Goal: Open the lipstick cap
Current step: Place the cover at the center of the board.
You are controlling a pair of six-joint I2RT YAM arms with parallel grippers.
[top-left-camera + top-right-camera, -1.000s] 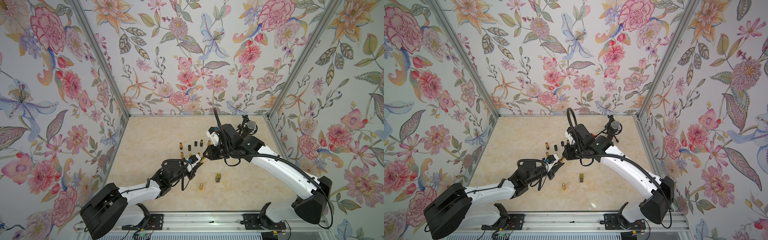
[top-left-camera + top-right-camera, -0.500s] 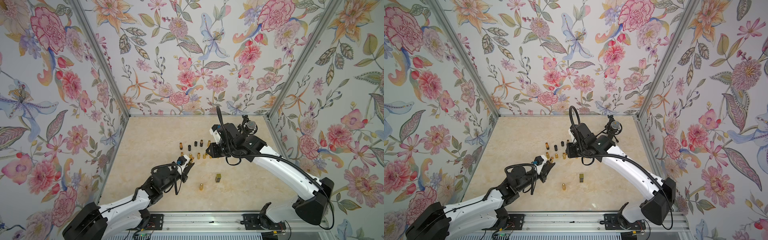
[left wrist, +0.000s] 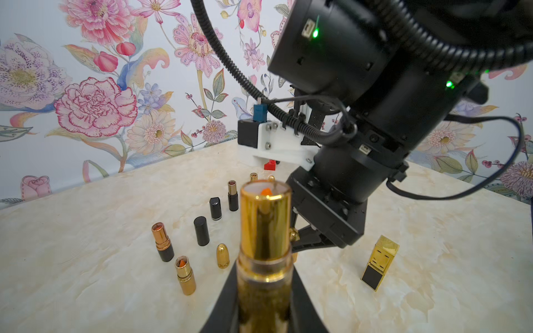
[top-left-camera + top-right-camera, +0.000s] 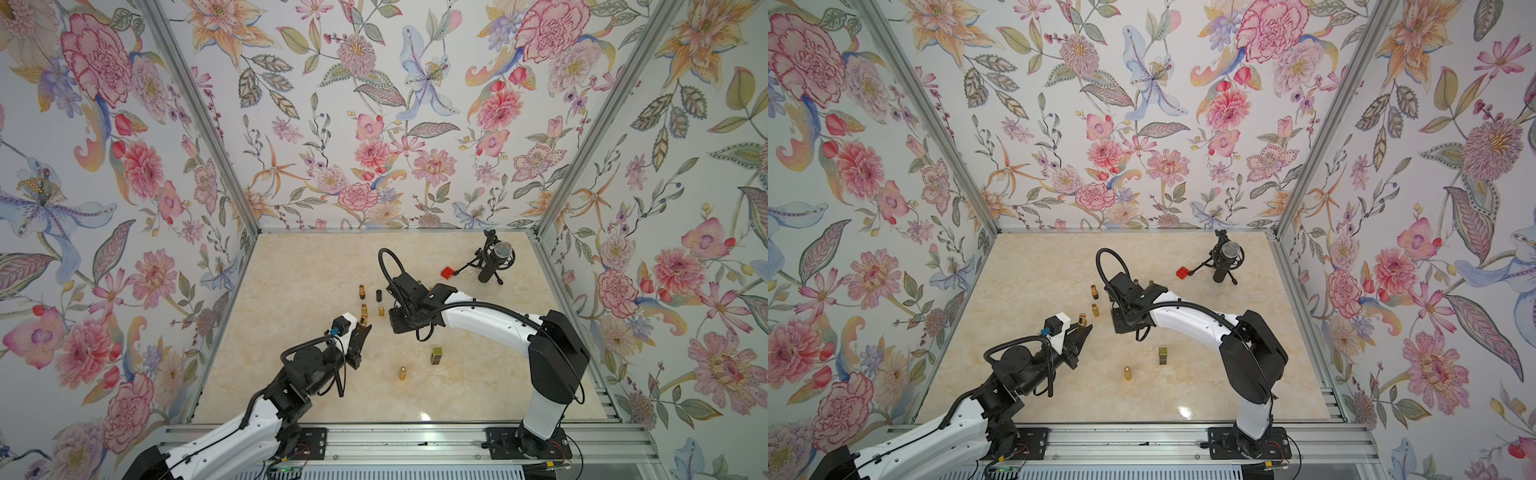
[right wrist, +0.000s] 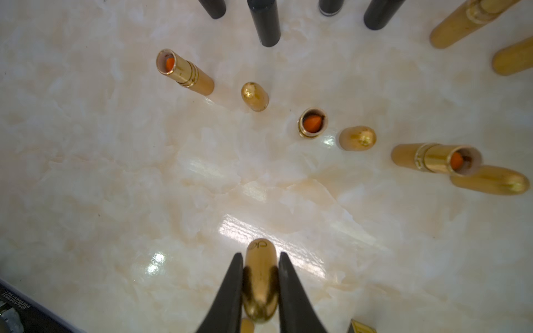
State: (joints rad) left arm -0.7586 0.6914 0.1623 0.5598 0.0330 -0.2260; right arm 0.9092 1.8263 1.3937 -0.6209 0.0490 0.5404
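Gold lipstick (image 3: 265,225) gripped lengthwise by left pincer (image 3: 264,268), open end outward, right pincer (image 5: 260,255) clamping cap (image 5: 260,285), dome tableward

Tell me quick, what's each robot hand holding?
Left gripper: shut on the open gold lipstick.
Right gripper: shut on the gold lipstick cap.

In both top views the camera head sits high above the front rail, faces the back wall and looks steeply down. From far off, both take in nearly the same whole worktop (image 4: 299,270) and the microphone (image 4: 1229,253). The left wrist view rides just behind the left end effector (image 3: 264,276), very near the lipstick (image 3: 265,225) it clamps. It looks low across the worktop toward a wall corner and the right arm (image 3: 360,115). The right wrist view looks almost straight down from close, past the right end effector (image 5: 260,256) pinching a gold cap (image 5: 259,282). All views share the cluster of standing lipsticks (image 4: 362,292).
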